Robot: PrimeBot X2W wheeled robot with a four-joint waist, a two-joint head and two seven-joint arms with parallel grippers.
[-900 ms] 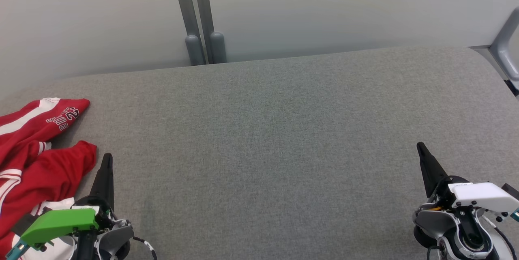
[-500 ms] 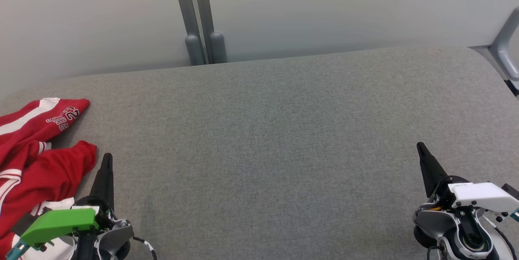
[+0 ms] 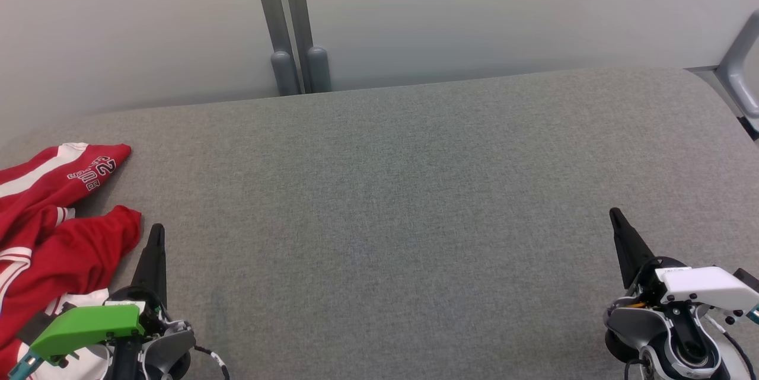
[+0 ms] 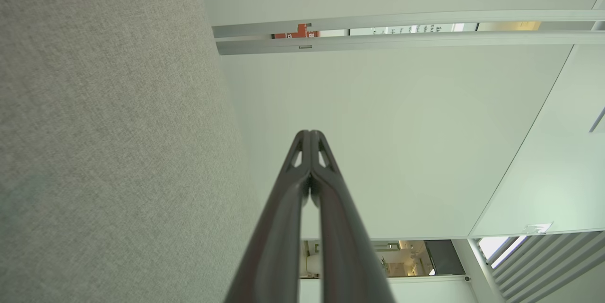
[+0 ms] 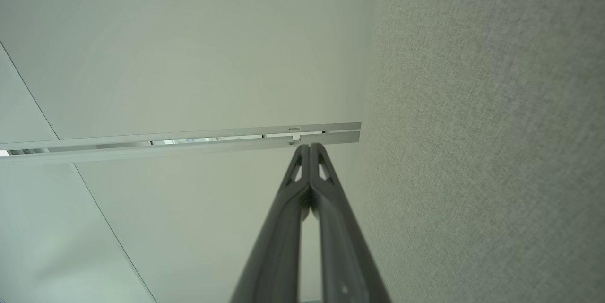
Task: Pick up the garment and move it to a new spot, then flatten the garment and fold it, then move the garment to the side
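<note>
The garment (image 3: 53,232) is red with white stripes and lettering, and lies crumpled at the left edge of the grey padded table (image 3: 403,190) in the head view. My left gripper (image 3: 156,232) rests at the lower left, just right of the garment's nearest fold, shut with nothing in it. In the left wrist view its fingertips (image 4: 309,135) are pressed together. At the lower right, my right gripper (image 3: 615,214) is far from the garment and shut on nothing. Its fingertips (image 5: 309,148) meet in the right wrist view.
A pale partition wall with a grey double post (image 3: 290,24) stands behind the table's far edge. A grey metal bracket (image 3: 738,66) sits at the table's far right corner. The table's grey surface stretches between the two grippers.
</note>
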